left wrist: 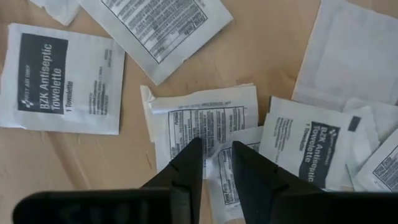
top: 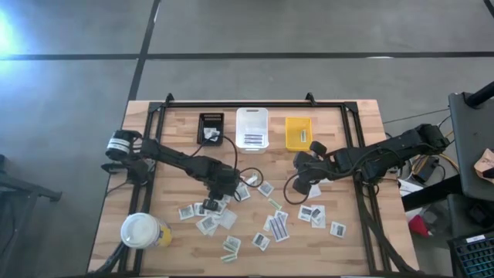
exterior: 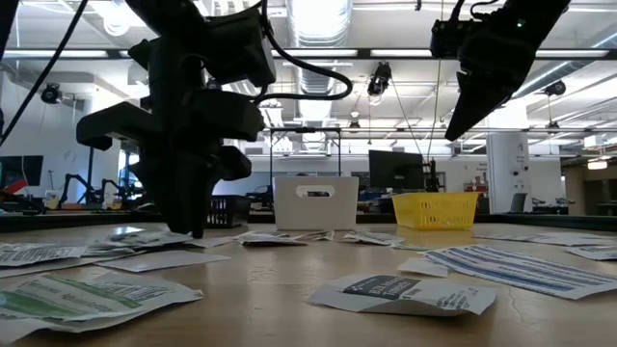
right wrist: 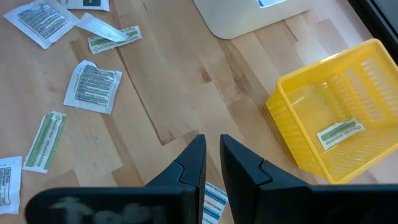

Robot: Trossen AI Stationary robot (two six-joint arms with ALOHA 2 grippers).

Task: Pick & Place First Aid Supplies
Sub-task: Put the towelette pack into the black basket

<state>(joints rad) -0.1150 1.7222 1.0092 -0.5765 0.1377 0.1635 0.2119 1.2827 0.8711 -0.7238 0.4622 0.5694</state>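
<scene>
Left wrist view: left gripper (left wrist: 217,163) narrowly open over white paper packet (left wrist: 205,121); right gripper (right wrist: 212,158) narrowly parted, nothing held, near yellow plastic bin (right wrist: 333,118).

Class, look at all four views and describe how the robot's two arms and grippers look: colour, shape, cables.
Both arms are dark, jointed links. The left arm has a white cylindrical base section; a black cable loops beside the left gripper. The right arm ends in the right gripper. Each gripper has two flat, tapering black fingers.
</scene>
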